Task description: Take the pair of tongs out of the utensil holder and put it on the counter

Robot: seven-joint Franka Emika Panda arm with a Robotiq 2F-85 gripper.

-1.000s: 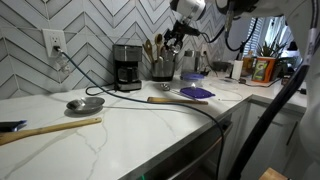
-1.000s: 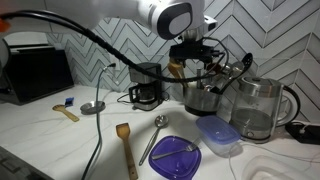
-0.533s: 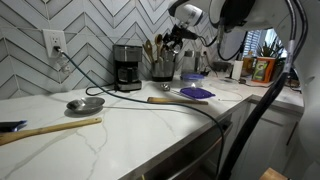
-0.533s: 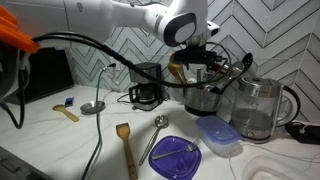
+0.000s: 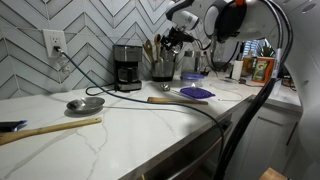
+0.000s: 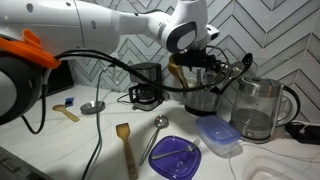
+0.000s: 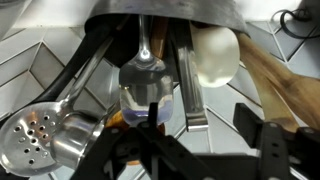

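The steel utensil holder (image 5: 162, 68) stands at the back of the white counter (image 5: 150, 130), next to the coffee maker. It also shows in the other exterior view (image 6: 204, 98). Wooden and metal utensils stick out of it. In the wrist view its rim (image 7: 160, 10) is at the top, and a flat silver arm of the pair of tongs (image 7: 189, 85) points at the camera. My gripper (image 7: 200, 124) is open, with a finger on each side of the tongs' end, not touching. In both exterior views the gripper (image 5: 175, 38) (image 6: 196, 58) hovers just above the utensils.
A coffee maker (image 5: 126, 67), a grey ladle (image 5: 85, 103), a wooden spatula (image 5: 50, 128) and a purple plate (image 5: 196, 92) sit on the counter. A glass kettle (image 6: 258, 108), a metal spoon (image 6: 155, 135) and a blue lid (image 6: 217, 135) stand near the holder. A cable crosses the counter.
The gripper has come down slightly toward the utensils in the holder, and the arm behind it has swung further into view. Nothing on the counter has moved.
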